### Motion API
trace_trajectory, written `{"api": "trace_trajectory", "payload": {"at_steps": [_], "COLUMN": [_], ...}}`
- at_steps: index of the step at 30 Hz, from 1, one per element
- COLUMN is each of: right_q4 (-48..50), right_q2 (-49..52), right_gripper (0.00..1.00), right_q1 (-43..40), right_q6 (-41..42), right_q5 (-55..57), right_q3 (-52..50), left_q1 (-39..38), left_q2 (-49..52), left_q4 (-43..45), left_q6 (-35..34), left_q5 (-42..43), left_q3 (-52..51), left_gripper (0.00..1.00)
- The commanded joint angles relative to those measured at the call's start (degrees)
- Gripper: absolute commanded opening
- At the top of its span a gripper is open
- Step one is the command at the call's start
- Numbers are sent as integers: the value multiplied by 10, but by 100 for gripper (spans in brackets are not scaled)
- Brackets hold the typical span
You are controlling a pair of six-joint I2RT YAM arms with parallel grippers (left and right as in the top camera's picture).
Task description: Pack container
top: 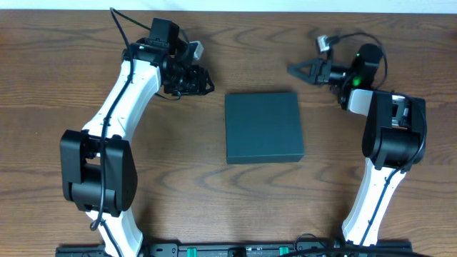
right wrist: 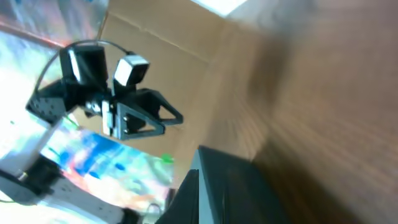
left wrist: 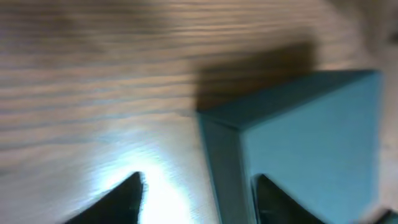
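Between left tool (top: 203, 80) and right tool (top: 291, 69), container (top: 263, 128)

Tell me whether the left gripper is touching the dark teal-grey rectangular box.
Apart. The overhead view shows bare wooden table between the left gripper and the dark teal-grey rectangular box.

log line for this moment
container: shut, untouched | left gripper: open, empty, near its corner | right gripper: apart from it, state unclear

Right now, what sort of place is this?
Likely a robotics lab workbench: left arm and right arm mounted at a wood-grain table, with a lone closed teal-grey container between them.
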Motion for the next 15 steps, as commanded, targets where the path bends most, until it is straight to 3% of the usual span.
{"api": "trace_trajectory", "payload": {"at_steps": [1,3,4,6,7,10,15], "right_q4": [130,276,345,357,358,358,350], "right_q2": [4,4,4,-7,-19,-53,-106], "right_gripper": [4,11,21,27,36,96,99], "right_q1": [-8,-8,-8,-7,-5,-2,-9], "right_q6": [129,238,294,332,335,333,344], "right_q5": [-9,-9,-9,-9,-9,-9,-9], "right_q3": [20,38,52,73,83,100,127], "left_q1": [10,18,22,30,35,43,48], "left_q2": [-22,-26,-28,-30,-32,-33,-42], "left_q4": [-10,-18,-22,-32,-40,-60,-85], "left_q6": [15,15,15,15,15,17,19], "left_q5": [-86,-89,-89,-89,-89,-89,-93], "left_q3": [2,2,2,2,2,2,2], "left_gripper": [64,70,75,81,82,82,82]}}
